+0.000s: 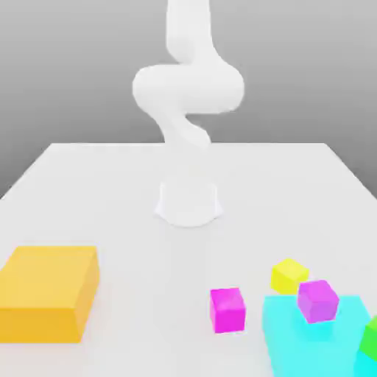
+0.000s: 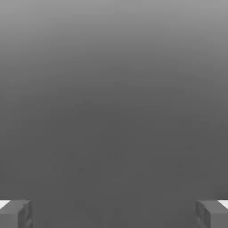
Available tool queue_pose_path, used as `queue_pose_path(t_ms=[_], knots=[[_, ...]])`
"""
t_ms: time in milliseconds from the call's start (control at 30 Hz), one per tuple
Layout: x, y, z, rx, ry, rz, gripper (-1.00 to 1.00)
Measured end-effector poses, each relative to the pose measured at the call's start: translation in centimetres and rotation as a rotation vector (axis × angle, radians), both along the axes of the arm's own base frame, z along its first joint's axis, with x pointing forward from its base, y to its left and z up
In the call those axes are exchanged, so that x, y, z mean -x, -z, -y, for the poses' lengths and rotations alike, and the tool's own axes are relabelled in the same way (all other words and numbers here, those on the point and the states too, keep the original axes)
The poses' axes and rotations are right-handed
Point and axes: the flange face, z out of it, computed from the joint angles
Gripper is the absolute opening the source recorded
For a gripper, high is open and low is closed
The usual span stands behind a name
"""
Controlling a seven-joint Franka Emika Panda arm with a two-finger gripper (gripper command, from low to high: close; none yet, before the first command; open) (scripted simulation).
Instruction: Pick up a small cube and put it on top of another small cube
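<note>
The small magenta cube [image 1: 227,309] sits on the white table [image 1: 110,191], near the front and right of centre in the exterior view. A yellow small cube [image 1: 289,275] rests a little behind it to the right. A paler violet cube [image 1: 318,300] lies on top of a cyan block [image 1: 294,339]. My white arm [image 1: 188,96] rises from its base [image 1: 188,202] at mid-table, well behind the cubes. In the hand view my gripper [image 2: 114,214] is open, its grey fingers [image 2: 17,213] far apart with only grey background between them.
A large orange block [image 1: 48,293] stands at the front on the exterior view's left. A green block [image 1: 370,337] pokes in at the right edge beside the cyan block. Bare tabletop lies between the orange block and the magenta cube.
</note>
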Motion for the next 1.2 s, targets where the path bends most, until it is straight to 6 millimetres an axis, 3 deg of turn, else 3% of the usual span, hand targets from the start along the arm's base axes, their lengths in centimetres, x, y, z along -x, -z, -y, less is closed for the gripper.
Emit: queue_pose_path(t_ms=[267, 533, 733, 933, 1100, 1200], knots=[[-5.7, 12.0, -1.7, 0.163, -0.342, -0.160, 0.00], [-7.7, 24.3, -4.3, 0.315, -0.693, -0.295, 0.00], [-6.8, 33.2, -6.0, 0.424, -0.965, -0.386, 0.00], [-4.2, 41.3, -6.9, 0.527, -1.245, -0.471, 0.00], [-1.2, 47.1, -7.1, 0.608, -1.475, -0.537, 0.00], [-1.0, 49.6, -6.9, 0.622, -1.506, -0.545, 0.00]])
